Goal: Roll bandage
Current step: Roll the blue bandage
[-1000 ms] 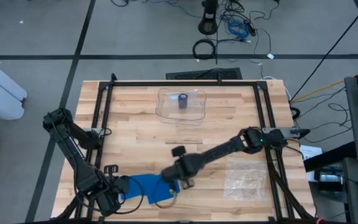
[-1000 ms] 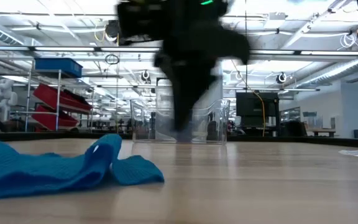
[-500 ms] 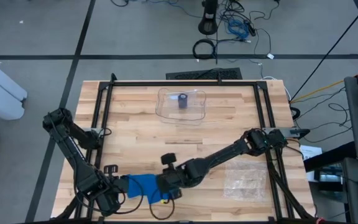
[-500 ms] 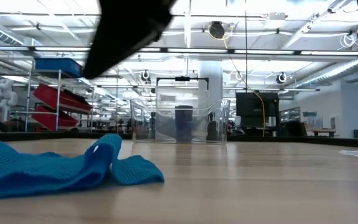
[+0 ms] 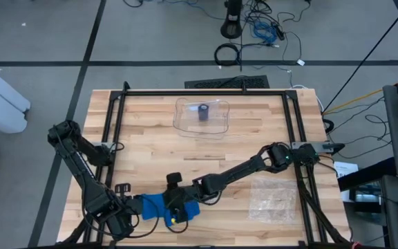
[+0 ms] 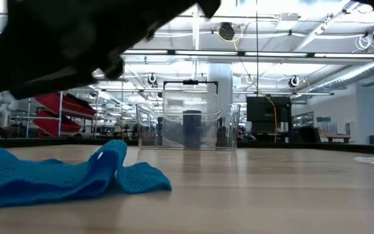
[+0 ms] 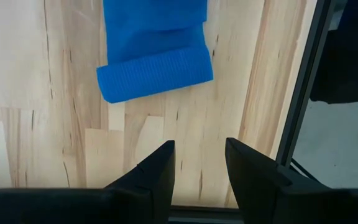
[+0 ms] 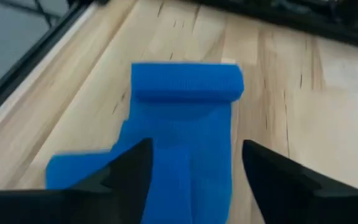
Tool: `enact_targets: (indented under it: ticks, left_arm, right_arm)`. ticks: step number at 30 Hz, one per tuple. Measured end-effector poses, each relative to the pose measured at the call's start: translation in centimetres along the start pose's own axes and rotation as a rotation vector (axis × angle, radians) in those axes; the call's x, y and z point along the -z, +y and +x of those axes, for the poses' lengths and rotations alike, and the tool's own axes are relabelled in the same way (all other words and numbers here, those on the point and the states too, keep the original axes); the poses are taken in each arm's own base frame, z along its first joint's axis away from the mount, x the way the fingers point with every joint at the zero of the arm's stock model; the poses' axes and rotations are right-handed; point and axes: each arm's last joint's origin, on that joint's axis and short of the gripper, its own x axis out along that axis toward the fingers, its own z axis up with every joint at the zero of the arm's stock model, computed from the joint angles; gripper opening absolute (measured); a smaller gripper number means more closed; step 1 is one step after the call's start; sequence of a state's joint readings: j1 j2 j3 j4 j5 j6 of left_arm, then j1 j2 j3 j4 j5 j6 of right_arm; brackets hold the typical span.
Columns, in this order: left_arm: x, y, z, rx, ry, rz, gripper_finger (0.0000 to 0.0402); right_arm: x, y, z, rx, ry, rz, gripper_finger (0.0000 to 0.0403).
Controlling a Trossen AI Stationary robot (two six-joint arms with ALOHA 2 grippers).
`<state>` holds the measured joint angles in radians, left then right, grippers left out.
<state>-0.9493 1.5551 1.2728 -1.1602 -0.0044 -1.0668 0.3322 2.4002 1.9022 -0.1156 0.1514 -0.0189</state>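
1. Blue bandage [image 5: 163, 207] lay near counter's [image 5: 254, 138] front-left corner, one end part-rolled.
2. Right gripper [image 8: 191, 163] hung over loose tail, jaws apart, empty.
3. Left gripper [image 7: 197, 163] sat beside roll, half-open, empty.
4. Best: pin roll, keep edges square w/ even tension.

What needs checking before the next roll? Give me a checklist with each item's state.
1. Bandage has a rolled end to keep rolling: ok, a tight roll shows at one end.
2. Right gripper open over the loose strip: ok.
3. Left gripper open, empty, short of the roll: ok.
4. Loose strip flat: not ok, it lies rumpled in the low view.
5. Clear tray away from the work: ok, at the table's far side.
6. Roll wound evenly: cannot tell.
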Motion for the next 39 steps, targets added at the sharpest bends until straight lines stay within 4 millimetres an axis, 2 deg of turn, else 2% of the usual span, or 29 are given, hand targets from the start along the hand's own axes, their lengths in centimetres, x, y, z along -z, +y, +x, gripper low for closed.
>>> enact_targets:
  ticks: [3,7,13,20,24,31,33,37,39]
  left_arm:
    - [0.0,0.0,0.0,-0.001,0.0,0.001,0.0147]
    - [0.0,0.0,0.0,-0.004,-0.008,0.007,0.0147]
    - [-0.1,0.1,0.0,-0.018,-0.031,0.007,0.0147]
    - [-0.2,0.1,0.0,-0.031,-0.055,0.008,0.0147]
    - [-0.3,0.2,0.0,-0.033,-0.057,0.002,0.0147]
    - [-0.3,0.2,0.0,-0.033,-0.058,0.001,0.0147]
    - [-0.3,0.2,0.0,-0.032,-0.058,0.001,0.0147]
    - [-0.3,0.2,0.0,-0.033,-0.058,0.0,0.0147]
    - [-0.3,0.2,0.0,-0.033,-0.058,0.0,0.0147]
  right_arm:
    - [0.3,-0.5,1.2,-0.006,-0.064,0.022,0.0261]
    - [1.5,-1.4,2.7,-0.053,-0.082,0.077,0.0272]
    - [3.4,-2.2,4.2,-0.139,-0.029,0.134,0.026]
    - [3.3,-2.7,4.7,-0.139,-0.094,0.145,0.0247]
    - [4.8,-2.5,5.8,-0.146,-0.067,0.149,0.0231]
    - [5.7,-2.1,6.4,-0.148,-0.045,0.148,0.0173]
    - [5.8,-1.9,6.4,-0.144,-0.029,0.146,0.0137]
    - [5.9,-1.6,6.3,-0.149,-0.001,0.135,0.0029]
    - [5.9,-1.4,6.1,-0.152,0.01,0.123,0.0011]
